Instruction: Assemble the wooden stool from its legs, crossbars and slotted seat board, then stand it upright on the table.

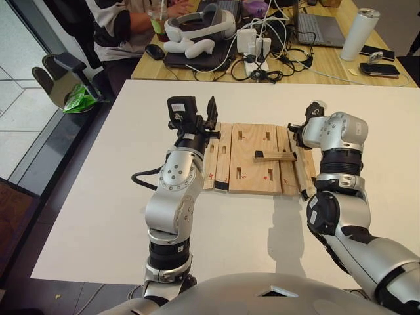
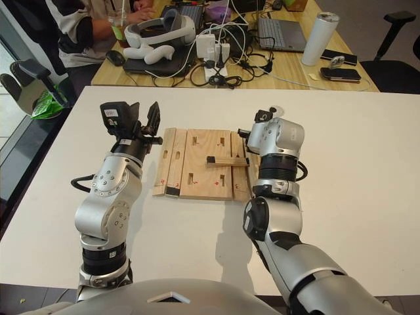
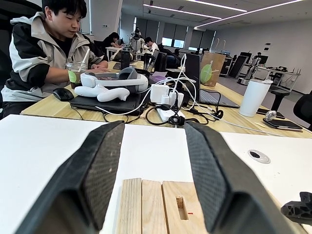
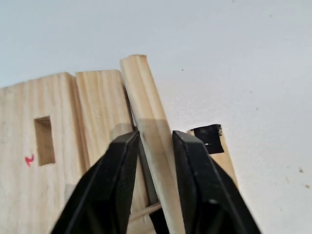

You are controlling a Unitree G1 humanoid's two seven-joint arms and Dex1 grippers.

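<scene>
Right gripper pinched a crossbar near its end — light, stiff, I judged — left gripper stood part open.

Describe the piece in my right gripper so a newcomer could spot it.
On the white table, flat wooden parts lie side by side. At the group's right edge, the right gripper holds a narrow wooden strip. Unlike its parallel neighbours, it runs askew to them.
</scene>
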